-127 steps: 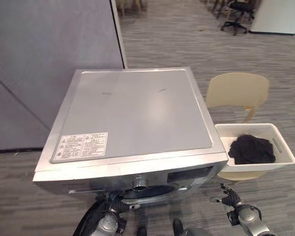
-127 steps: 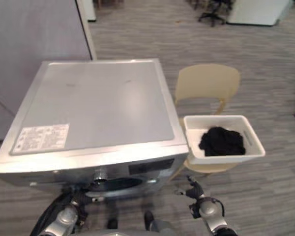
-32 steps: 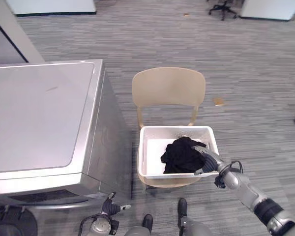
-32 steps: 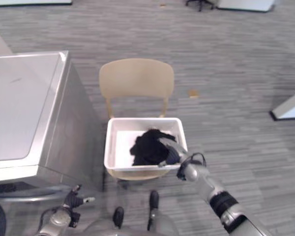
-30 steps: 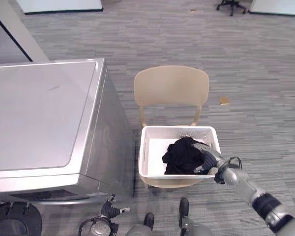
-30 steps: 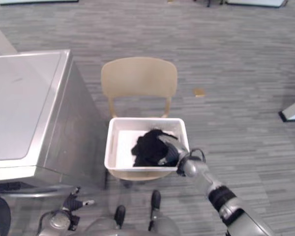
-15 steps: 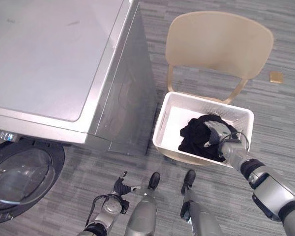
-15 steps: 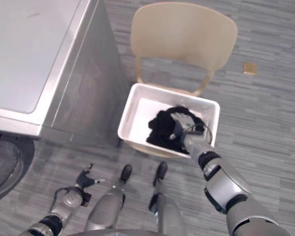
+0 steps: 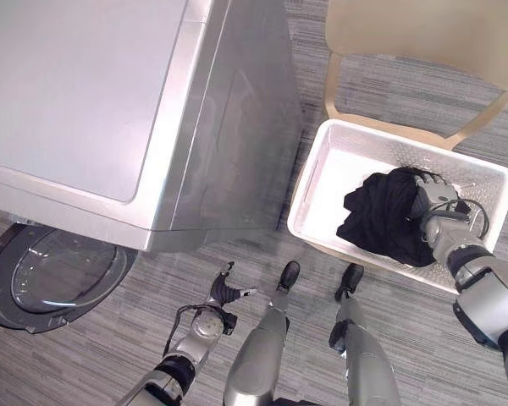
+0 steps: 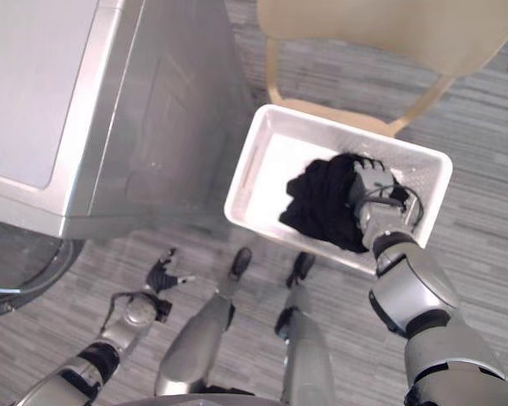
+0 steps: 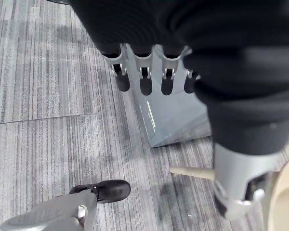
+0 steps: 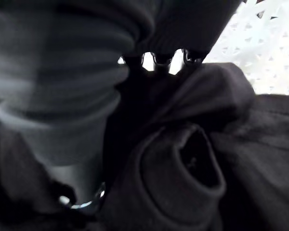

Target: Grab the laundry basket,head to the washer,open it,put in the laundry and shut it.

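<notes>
Laundry (image 9: 388, 213): a dark bundle lying in the white basket (image 9: 322, 182), a little right of the middle. The left quarter or so of the basket floor is bare white.

Right hand (image 9: 433, 196) is down in the basket, on top of the bundle at its right side. In the right wrist view the fingers (image 12: 156, 60) run into the cloth and their tips are hidden in the folds; cannot tell whether they have closed on it.

Basket sits on the seat of a tan chair (image 9: 423, 38), whose backrest rises on the far side. The basket's near rim overhangs the seat's front edge. Its left rim lies just beside the washer (image 9: 110, 101), with a narrow strip of floor (image 9: 271, 241) between the two.

Washer stands to the left, flat grey top, its right side panel facing the basket. The door (image 9: 55, 275) hangs open at the washer's lower front, swung out over the floor, glass showing.

Left hand (image 9: 226, 292) hangs well above the floor, between the door and the basket, touching nothing. Left wrist view: fingers (image 11: 143, 82) straight and spread, thumb (image 11: 236, 190) apart, nothing held.

Grey striped floor lies open in front of the washer and along the basket's near side.
</notes>
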### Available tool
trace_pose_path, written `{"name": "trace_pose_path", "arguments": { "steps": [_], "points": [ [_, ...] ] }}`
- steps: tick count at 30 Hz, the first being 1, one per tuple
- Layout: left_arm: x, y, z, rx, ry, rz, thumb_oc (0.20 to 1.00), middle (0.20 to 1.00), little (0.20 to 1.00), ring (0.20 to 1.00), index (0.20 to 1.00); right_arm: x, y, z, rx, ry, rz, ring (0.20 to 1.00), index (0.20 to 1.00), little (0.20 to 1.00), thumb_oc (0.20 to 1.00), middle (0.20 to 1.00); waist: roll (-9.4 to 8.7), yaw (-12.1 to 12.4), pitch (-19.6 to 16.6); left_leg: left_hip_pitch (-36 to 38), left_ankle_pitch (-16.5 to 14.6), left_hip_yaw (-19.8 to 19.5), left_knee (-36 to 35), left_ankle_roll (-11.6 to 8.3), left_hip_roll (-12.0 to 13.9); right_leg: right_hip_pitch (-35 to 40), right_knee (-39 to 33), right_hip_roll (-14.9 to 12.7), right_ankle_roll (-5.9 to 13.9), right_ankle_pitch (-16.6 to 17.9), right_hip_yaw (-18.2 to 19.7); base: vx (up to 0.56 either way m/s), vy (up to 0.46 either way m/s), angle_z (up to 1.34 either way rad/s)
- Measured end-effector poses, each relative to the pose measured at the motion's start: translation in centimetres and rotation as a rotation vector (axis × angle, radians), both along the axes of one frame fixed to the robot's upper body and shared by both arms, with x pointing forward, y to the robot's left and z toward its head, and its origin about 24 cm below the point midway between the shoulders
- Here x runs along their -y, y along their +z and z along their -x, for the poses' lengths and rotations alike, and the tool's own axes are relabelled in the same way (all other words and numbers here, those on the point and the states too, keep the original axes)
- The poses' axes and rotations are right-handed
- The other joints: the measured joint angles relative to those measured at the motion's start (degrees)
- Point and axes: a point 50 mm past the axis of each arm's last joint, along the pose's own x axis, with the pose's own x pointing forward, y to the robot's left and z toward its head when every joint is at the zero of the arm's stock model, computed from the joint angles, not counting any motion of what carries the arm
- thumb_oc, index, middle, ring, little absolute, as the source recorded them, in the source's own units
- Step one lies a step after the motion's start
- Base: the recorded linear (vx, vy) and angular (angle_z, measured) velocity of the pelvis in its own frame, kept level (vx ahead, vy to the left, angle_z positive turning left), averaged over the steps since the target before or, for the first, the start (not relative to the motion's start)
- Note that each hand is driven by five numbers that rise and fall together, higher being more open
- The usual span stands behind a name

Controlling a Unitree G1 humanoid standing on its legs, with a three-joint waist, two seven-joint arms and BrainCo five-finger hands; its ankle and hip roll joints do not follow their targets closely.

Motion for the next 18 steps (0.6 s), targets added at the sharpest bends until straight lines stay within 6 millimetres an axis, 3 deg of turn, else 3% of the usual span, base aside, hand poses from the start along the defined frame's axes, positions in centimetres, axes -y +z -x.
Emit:
{"name": "trace_pose_path", "arguments": {
  "steps": [3,4,6,7,11,12,16,18],
  "points": [
    [0.0,0.2,-0.3,0.009,0.005,0.003,1.0,1.0,1.0,1.0,1.0,-1.1,0.3,-0.3,0.059,0.011,-0.197,0.2,0.2,0.2,0.2,0.2,0.0,0.02,-0.01,1.67,0.0,0.03,-0.16,0.0,-0.09,1.52,0.26,-0.01,-0.01,-0.05,0.15,0.01,-0.033,0.02],
    [-0.4,0.4,-0.4,0.018,0.023,0.01,1.0,1.0,1.0,1.0,1.0,-1.5,0.0,-0.2,0.109,0.007,-0.365,0.2,0.2,0.2,0.2,0.2,-0.05,-0.33,-0.04,3.12,0.0,0.01,-0.29,0.0,-0.1,2.92,0.25,-0.01,0.0,-0.06,0.19,0.0,0.0,0.0],
    [-0.9,0.4,-0.2,0.016,0.045,0.01,1.0,1.0,1.0,1.0,1.0,-1.5,-0.4,0.1,0.134,-0.012,-0.46,0.2,0.2,0.2,0.2,0.2,-0.18,-0.62,-0.19,4.15,-0.01,0.07,-0.29,0.01,-0.1,3.93,0.25,0.0,0.04,-0.08,0.29,0.0,0.0,0.0],
    [-1.3,0.3,0.0,0.013,0.07,0.016,1.0,1.0,1.0,1.0,1.0,-1.7,-0.1,0.2,0.191,-0.023,-0.592,0.2,0.2,0.2,0.2,0.2,-0.34,-1.33,-0.24,5.05,-0.02,0.27,-0.39,0.02,-0.1,4.84,0.16,0.01,0.32,-0.29,0.66,0.04,-0.023,-0.06],
    [-2.0,-0.1,0.8,-0.002,0.11,0.026,1.0,1.0,1.0,1.0,1.0,-3.4,0.5,0.6,0.272,0.068,-0.752,0.2,0.2,0.2,0.2,0.2,-1.67,-3.13,-1.41,6.67,-0.07,1.52,-0.75,0.05,-0.01,5.84,-0.02,-0.18,0.62,-0.5,1.89,0.07,-0.001,-0.15],
    [-2.5,-0.4,1.4,-0.016,0.135,0.03,1.0,1.0,1.0,1.0,1.0,-4.9,0.6,1.4,0.298,0.159,-0.819,0.2,0.2,0.2,0.2,0.2,-2.83,-4.73,-2.15,8.04,-0.05,1.57,-1.35,0.06,0.36,7.02,-0.26,0.16,0.62,-0.5,2.04,0.13,0.029,-0.04],
    [-2.5,-1.0,2.6,-0.053,0.148,0.051,1.0,1.0,1.0,1.0,1.0,-6.5,-0.1,4.3,0.327,0.276,-0.973,0.2,0.2,0.2,0.2,0.2,-5.11,-6.03,-3.65,12.63,-0.59,2.52,-2.4,0.3,0.77,11.17,-1.14,0.87,0.62,-0.57,2.62,0.1,0.05,-0.14],
    [-3.7,-2.6,5.9,-0.136,0.191,0.058,1.0,1.0,1.0,1.0,1.0,-8.5,-1.2,8.0,0.287,0.431,-1.108,0.2,0.2,0.2,0.2,0.2,-7.24,-9.37,-9.95,16.82,-1.65,3.76,-3.77,1.38,0.96,14.3,-1.18,0.9,0.62,-1.72,3.56,0.15,0.183,-0.25]
  ]
}}
